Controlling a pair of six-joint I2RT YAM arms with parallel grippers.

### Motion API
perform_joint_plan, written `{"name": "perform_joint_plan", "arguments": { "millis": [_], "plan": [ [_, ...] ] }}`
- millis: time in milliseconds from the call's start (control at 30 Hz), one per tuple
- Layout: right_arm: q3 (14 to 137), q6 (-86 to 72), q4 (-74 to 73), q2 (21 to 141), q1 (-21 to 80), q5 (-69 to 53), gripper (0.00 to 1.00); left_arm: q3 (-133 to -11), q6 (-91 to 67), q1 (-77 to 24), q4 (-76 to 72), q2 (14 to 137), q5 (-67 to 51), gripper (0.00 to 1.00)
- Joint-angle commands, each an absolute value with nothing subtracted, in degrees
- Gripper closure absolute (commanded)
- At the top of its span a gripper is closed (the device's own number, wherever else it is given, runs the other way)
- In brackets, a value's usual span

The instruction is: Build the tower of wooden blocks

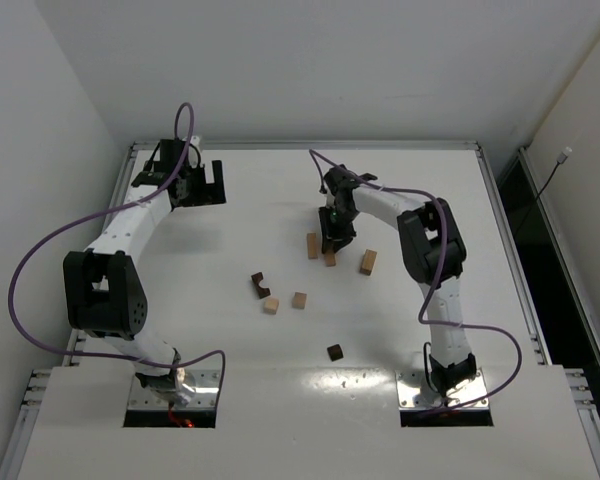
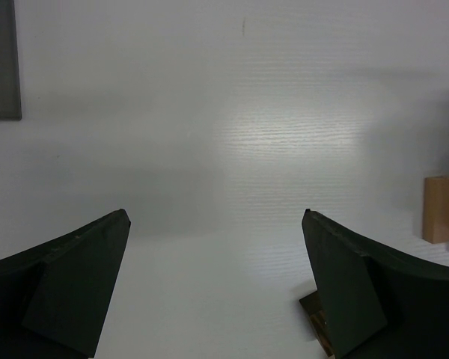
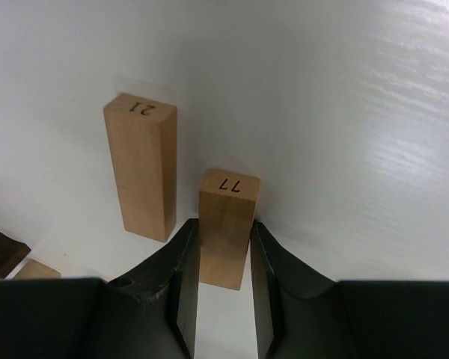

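The right gripper pinches the short tan block marked 77, which is upright and just beside the tall block marked 21. Nothing is stacked yet; the other loose blocks lie near the tall block. It is better to lift straight up and keep clear of the tall block. The left gripper is spread, well apart from it.

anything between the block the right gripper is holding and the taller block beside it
Nothing visible. The right gripper is shut on the block marked 77, which stands upright, apart from the taller block marked 21. The wrist view shows only bare table in the gap between them.
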State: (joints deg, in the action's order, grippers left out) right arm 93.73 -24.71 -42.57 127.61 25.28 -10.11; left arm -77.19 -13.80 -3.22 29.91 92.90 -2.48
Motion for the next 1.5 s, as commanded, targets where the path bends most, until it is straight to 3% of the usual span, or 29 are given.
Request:
{"name": "perform_joint_plan", "arguments": {
  "millis": [0,500,633,900,1467],
  "plan": [
    [96.2,-26.3,-42.1,130.2,25.1,-9.8,1.0,-77.2,-13.9,-2.7,28.6,92.1,-2.3,0.0],
    [100.8,-27.4,-42.6,134.4,24.5,-9.3,0.96,-76.6,-13.9,-2.2,28.6,92.6,-2.8,0.0],
    [100.8,-27.4,-42.6,134.4,24.5,-9.3,0.82,-76.6,-13.9,-2.2,28.6,92.6,-2.8,0.0],
    [99.1,-27.9,-42.1,132.7,24.5,-9.9,0.67,-76.6,-13.9,-2.2,28.6,92.6,-3.3,0.0],
    [96.1,-26.9,-40.9,124.3,21.7,-13.6,0.6,-76.6,-14.4,-2.2,28.6,93.2,-4.4,0.0]
  ]
}}
